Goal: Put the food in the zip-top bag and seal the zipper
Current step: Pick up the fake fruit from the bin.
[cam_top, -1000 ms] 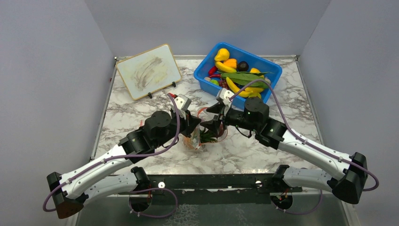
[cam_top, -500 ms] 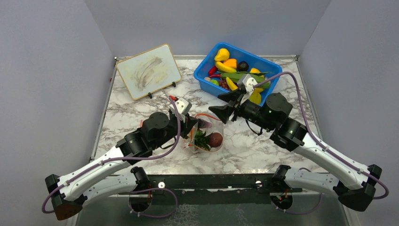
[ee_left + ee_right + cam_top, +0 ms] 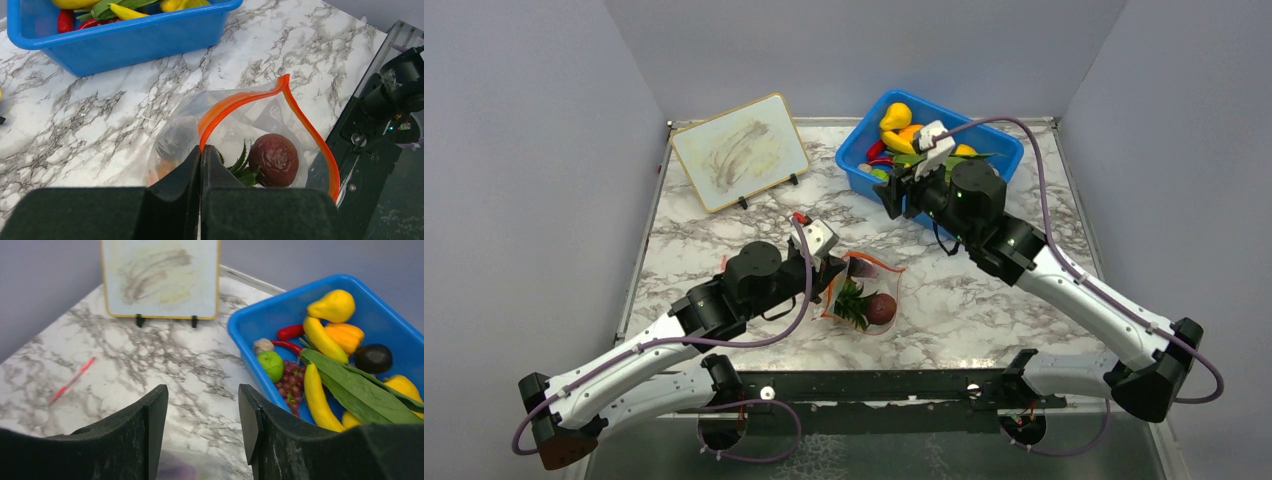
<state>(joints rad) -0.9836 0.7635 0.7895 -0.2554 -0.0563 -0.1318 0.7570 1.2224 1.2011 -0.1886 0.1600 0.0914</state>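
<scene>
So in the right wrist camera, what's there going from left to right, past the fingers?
Red pen → whiteboard → blue bin, and inside it: round green fruit → yellow pear → dark round fruit.

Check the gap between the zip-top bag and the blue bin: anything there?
Nothing lies there. The left wrist view shows only bare marble tabletop between the zip-top bag and the blue bin.
</scene>
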